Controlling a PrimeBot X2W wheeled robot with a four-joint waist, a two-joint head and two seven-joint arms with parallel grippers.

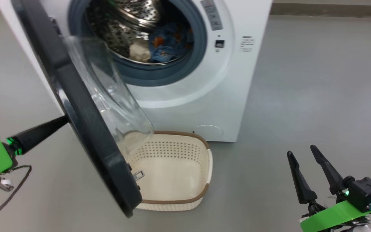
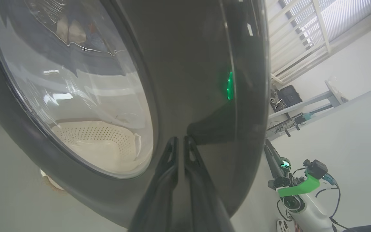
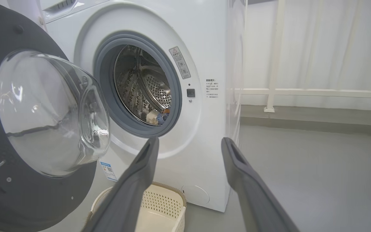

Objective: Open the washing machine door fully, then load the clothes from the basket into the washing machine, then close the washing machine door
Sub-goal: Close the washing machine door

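The white washing machine (image 1: 204, 96) stands with its black door (image 1: 85, 129) swung partway out, glass bowl (image 1: 108, 93) facing the drum. Blue printed clothes (image 1: 169, 42) with a cream piece lie inside the steel drum, also seen as clothes (image 3: 160, 116) in the right wrist view. The cream basket (image 1: 172, 170) sits on the floor below the door with nothing in it. My left gripper (image 1: 61, 121) is shut, its tips (image 2: 179, 140) touching the door's outer face (image 2: 198, 64). My right gripper (image 1: 301, 150) hangs open at the lower right, apart from everything; its fingers (image 3: 147, 154) frame the machine front (image 3: 211, 48).
Grey floor (image 1: 301, 80) spreads wide to the right of the machine. A black cable (image 1: 11, 190) hangs from my left arm at the lower left. A white railing (image 3: 275, 58) and curtain stand behind the machine's right side.
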